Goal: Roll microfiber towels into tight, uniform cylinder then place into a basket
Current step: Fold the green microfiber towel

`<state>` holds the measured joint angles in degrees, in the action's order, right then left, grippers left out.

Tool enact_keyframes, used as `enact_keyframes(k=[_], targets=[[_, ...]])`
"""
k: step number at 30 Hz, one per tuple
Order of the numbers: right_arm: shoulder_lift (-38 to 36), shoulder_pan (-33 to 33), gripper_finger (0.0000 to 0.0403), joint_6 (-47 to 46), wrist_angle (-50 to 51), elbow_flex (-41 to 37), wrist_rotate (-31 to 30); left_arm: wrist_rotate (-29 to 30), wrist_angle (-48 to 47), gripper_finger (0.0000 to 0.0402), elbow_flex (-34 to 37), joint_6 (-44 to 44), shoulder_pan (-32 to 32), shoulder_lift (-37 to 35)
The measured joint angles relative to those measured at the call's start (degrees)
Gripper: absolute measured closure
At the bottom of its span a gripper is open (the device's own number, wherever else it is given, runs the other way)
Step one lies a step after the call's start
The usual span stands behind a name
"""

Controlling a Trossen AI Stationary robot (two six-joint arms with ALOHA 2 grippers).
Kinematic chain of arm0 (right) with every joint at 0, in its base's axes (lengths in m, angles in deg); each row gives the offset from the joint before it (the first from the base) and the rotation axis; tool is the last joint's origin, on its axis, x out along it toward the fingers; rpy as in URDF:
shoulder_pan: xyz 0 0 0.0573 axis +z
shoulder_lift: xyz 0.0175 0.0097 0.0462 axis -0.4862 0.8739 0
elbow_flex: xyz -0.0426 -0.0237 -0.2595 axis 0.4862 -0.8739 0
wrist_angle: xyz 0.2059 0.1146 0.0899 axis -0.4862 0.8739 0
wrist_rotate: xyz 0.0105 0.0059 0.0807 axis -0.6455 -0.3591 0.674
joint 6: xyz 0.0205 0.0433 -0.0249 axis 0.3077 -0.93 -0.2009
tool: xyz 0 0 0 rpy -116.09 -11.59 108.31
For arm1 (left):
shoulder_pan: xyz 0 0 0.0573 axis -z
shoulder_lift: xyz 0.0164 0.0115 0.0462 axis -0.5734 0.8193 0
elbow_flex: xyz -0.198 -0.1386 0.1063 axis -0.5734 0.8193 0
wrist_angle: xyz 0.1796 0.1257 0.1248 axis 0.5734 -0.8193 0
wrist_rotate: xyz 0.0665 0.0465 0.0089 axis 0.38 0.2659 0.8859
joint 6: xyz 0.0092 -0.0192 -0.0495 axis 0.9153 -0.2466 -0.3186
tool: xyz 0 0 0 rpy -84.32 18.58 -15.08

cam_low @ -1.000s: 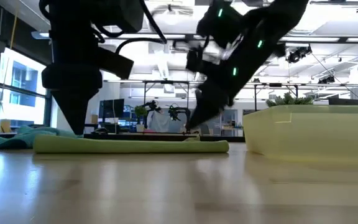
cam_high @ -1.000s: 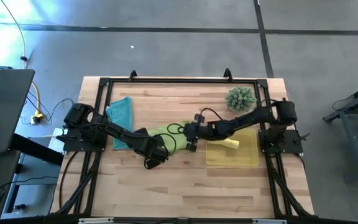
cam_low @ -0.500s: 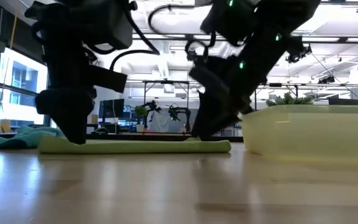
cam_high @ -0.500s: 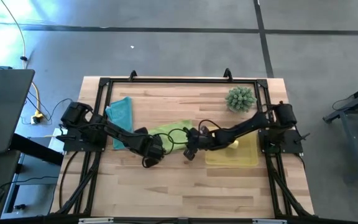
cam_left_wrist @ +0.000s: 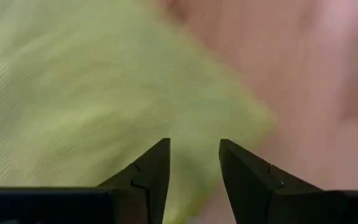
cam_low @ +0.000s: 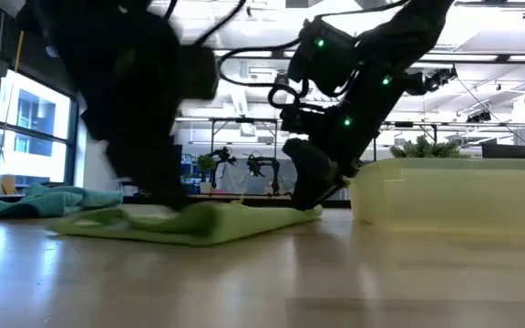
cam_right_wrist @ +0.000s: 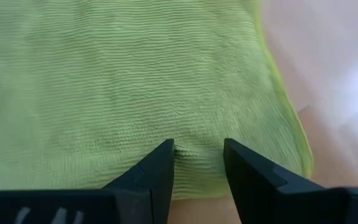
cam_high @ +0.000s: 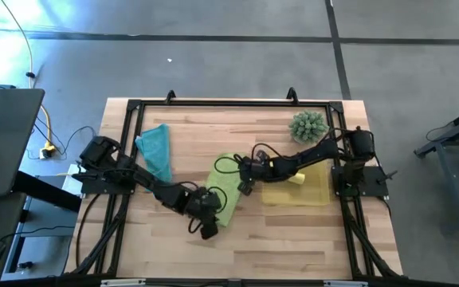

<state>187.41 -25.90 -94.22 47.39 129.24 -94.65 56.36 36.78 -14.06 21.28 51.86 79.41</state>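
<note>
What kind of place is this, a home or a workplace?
Most likely a robotics lab or workshop. The wooden table stands on a bare concrete floor, a cabled second rig shows in the room behind, and strip lights hang from an open industrial ceiling.

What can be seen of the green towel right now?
The green towel is a lime, finely ribbed microfiber cloth lying mid-table, between the blue towel and the basket. It lies spread out, not rolled, skewed on the wood, with a low fold raised near its middle in the low view. The left hand is at its near corner and the right hand at its far edge, both with fingers apart over the fabric; whether either pinches it cannot be told.
</note>
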Motion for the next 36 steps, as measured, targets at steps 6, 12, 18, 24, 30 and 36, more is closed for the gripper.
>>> enact_keyframes(k=[6,12,18,24,30,36], targets=[[-0.96,-0.55,0.0273,0.68,11.87,6.84,1.32,-0.40,-3.03,0.0273,-1.53,7.95,-1.92,-3.68],[-0.90,3.54,0.0273,-7.22,16.61,13.66,1.53,-0.46,-17.07,0.0273,-1.87,17.14,-3.09,-9.42],[1.56,5.48,0.0273,-14.19,14.87,14.62,-0.08,-5.03,-17.33,0.0273,2.18,33.36,-2.32,-10.28],[5.28,4.51,0.0273,-12.42,14.72,14.60,-0.07,-3.90,-6.69,0.0273,8.32,29.62,-2.54,-9.39],[6.92,0.85,0.0273,-5.42,14.58,14.60,-0.04,-4.15,-1.24,0.0273,13.15,19.66,0.01,-9.50],[7.34,-3.48,0.0273,12.16,5.80,14.58,1.11,-0.75,5.87,0.0273,15.11,8.88,4.45,-9.10]])
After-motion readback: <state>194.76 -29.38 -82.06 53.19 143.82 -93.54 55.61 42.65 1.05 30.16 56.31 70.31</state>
